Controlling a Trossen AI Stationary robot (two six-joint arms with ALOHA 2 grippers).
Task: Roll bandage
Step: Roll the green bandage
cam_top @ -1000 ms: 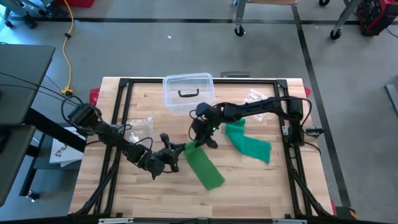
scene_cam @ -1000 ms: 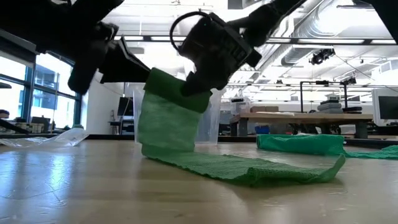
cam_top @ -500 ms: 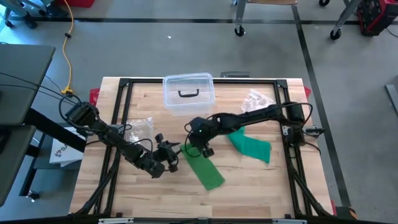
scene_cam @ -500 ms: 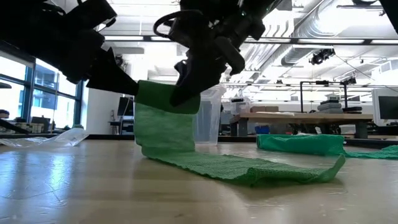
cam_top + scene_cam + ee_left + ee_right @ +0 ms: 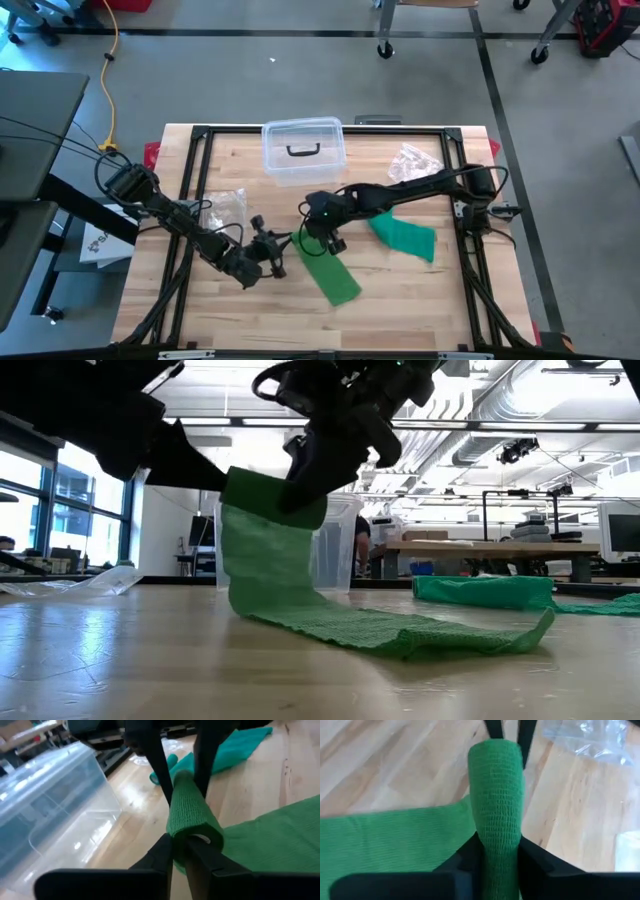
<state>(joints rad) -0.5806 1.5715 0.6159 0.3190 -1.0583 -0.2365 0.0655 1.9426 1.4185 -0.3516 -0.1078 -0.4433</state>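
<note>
**A:** Start at the left gripper (image 5: 180, 847). What are its fingers doing?

**B:** They're pinched on one end of the green bandage roll (image 5: 192, 815), right at the core opening. The right gripper (image 5: 499, 851) clamps the opposite end, fingers snug on both sides of the roll.

**A:** So the roll hangs between them?

**B:** Yes, held off the table (image 5: 420, 290), its long axis running from one gripper to the other (roughly level in the low view). The loose tail (image 5: 400, 630) drops from the roll and trails across the wood towards the right arm's side.

**A:** Which arm is nearer?

**B:** Neither; both touch it. I'd judge that winding means turning about that shared axis, drawing the tail in.
</note>
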